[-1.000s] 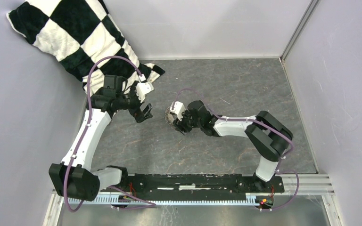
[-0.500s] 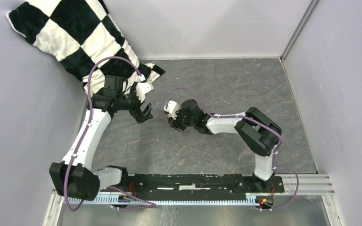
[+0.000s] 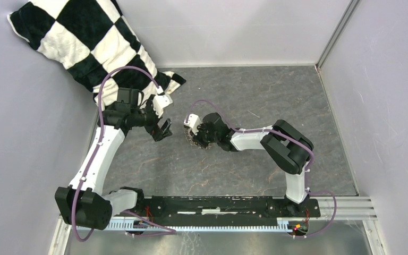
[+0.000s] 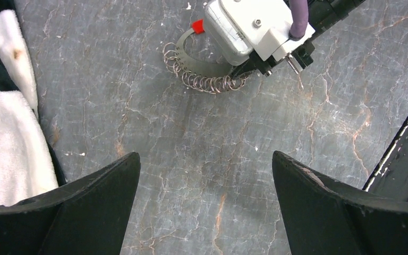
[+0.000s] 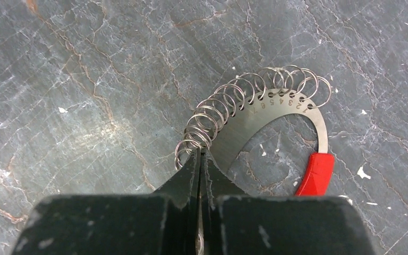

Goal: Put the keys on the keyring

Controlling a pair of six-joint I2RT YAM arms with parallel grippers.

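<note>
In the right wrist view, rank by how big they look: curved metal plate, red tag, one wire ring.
Largest: curved metal plate, then red tag, then one wire ring; tag and ring look close.

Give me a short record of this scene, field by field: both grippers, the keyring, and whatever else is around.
left gripper: fingers spread wide, holding nothing, above the table
right gripper: fingers shut on the ring-strung end of the keyring
keyring: flat silver crescent lying on the table, small rings along its outer edge, red tag on the other end
loose key: none in view
checkered cloth: bunched in the far left corner
</note>
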